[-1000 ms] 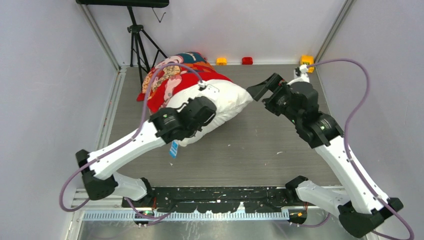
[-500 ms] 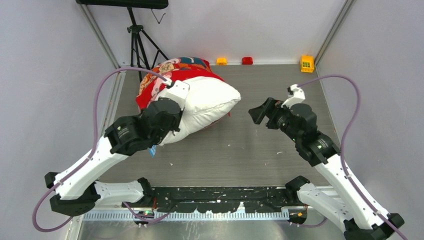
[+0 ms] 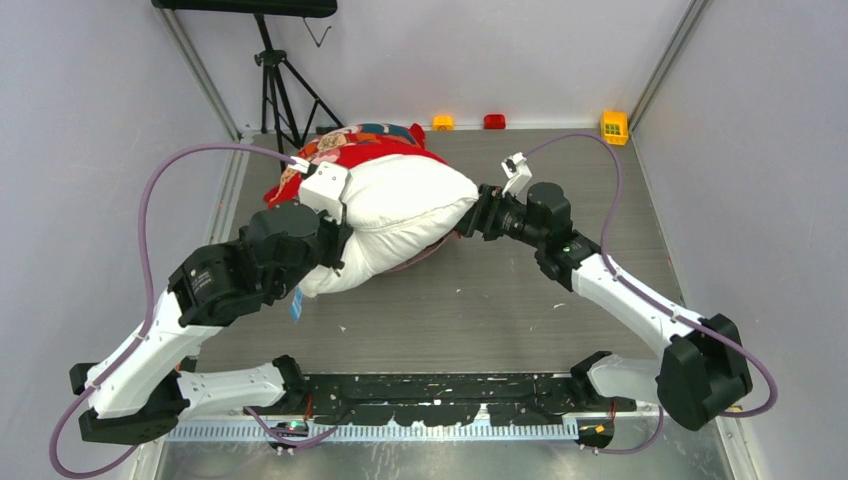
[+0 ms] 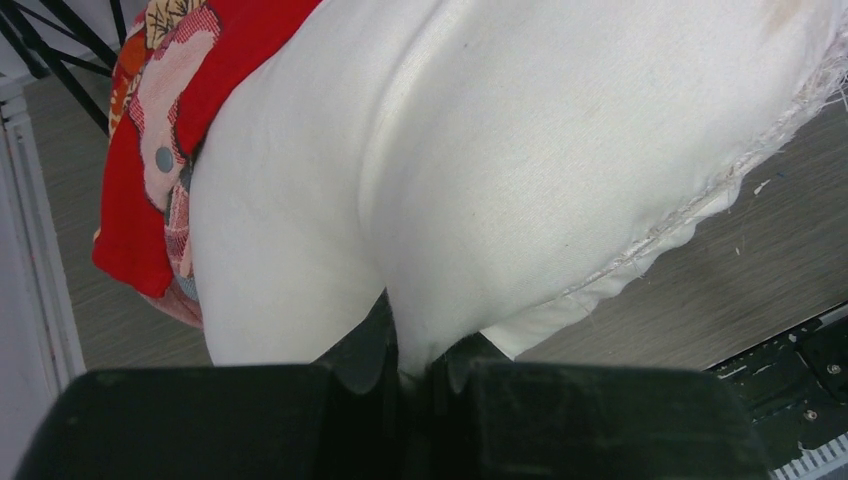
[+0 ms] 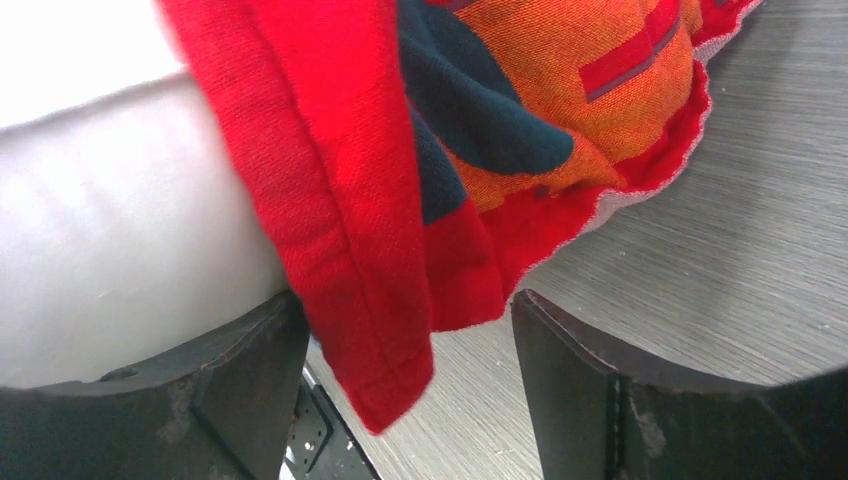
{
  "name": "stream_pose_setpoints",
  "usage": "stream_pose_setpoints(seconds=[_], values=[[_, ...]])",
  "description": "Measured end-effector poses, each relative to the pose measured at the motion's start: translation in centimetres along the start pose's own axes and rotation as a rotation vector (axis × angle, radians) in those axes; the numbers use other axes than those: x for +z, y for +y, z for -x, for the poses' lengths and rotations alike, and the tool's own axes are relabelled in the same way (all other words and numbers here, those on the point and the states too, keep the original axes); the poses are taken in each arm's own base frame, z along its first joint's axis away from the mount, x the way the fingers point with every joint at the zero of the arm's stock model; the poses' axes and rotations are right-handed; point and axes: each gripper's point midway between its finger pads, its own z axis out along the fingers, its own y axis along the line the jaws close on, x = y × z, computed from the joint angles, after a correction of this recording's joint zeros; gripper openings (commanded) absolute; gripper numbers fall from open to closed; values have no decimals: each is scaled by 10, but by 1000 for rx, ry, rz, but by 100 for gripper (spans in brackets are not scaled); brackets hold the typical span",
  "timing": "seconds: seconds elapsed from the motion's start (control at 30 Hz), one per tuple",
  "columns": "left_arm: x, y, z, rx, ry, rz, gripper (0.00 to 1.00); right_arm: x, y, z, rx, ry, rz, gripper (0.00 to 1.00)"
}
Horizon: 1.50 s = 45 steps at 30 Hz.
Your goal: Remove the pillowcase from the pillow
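The white pillow (image 3: 405, 215) is held up off the table, its far end still inside the red printed pillowcase (image 3: 350, 145). My left gripper (image 3: 338, 245) is shut on a pinch of the pillow's white fabric (image 4: 500, 150) near its bare end, and the fold runs down between the jaws of that gripper (image 4: 430, 365). The red cover (image 4: 140, 200) shows at upper left there. My right gripper (image 3: 472, 218) is at the pillow's right end. It (image 5: 410, 370) stands open, with the pillowcase's red hem (image 5: 375, 300) hanging between its fingers and the pillow (image 5: 100, 220) against the left finger.
A small blue tag (image 3: 296, 305) dangles under the pillow's near end. A black tripod (image 3: 275, 85) stands at the back left. Along the back wall sit a yellow block (image 3: 442, 122), a red block (image 3: 494, 121) and a yellow block (image 3: 613, 126).
My left arm has swung left and drawn the pillow with it. My right gripper has come in from the right to the pillow's end, and its jaws have narrowed around the red hem.
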Motion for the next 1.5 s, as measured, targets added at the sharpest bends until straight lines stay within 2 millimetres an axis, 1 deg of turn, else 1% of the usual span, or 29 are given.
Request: stream_pose_setpoints(seconds=[0.13, 0.23, 0.4, 0.47, 0.57, 0.63, 0.67, 0.73, 0.8, 0.83, 0.9, 0.93, 1.0, 1.1, 1.2, 1.3, 1.4, 1.5], values=[[-5, 0, 8, -18, -20, -11, 0, 14, -4, 2, 7, 4, 5, 67], [-10, 2, 10, -28, -34, -14, 0, 21, -11, 4, 9, -10, -15, 56], [-21, 12, 15, -52, -74, -4, 0, 34, -36, 3, 36, -31, -107, 54], [-29, 18, 18, -66, -97, 1, 0, 45, -50, 3, 45, -27, -148, 54], [-42, 27, 22, -94, -138, -2, 0, 68, -70, 2, 61, -17, -199, 53], [-52, 33, 25, -124, -177, -6, 0, 89, -88, 0, 84, 2, -225, 47], [-56, 36, 26, -136, -191, -6, 0, 98, -96, -1, 96, 10, -233, 46], [-63, 41, 27, -160, -212, -8, 0, 120, -119, -5, 150, 36, -241, 46], [-66, 43, 26, -169, -217, -4, 0, 130, -139, -11, 194, 56, -259, 46], [-66, 43, 25, -169, -213, -4, 0, 132, -147, -15, 212, 68, -269, 46], [-65, 43, 24, -168, -207, -3, 0, 132, -158, -21, 233, 86, -289, 47], [-64, 42, 24, -169, -204, -5, 0, 130, -161, -22, 236, 91, -298, 49], [-60, 38, 25, -172, -196, -7, 0, 127, -162, -20, 233, 91, -307, 57], [-57, 35, 26, -178, -195, -13, 0, 116, -165, -11, 228, 89, -326, 71], [-55, 32, 27, -178, -194, -22, 0, 95, -161, 4, 209, 66, -331, 83], [-52, 28, 27, -175, -188, -28, 0, 66, -142, 17, 174, 39, -311, 86], [-51, 27, 27, -174, -187, -30, 0, 42, -110, 37, 105, -9, -240, 86], [-52, 27, 28, -178, -193, -37, 0, 28, -74, 52, 37, -40, -131, 86]])
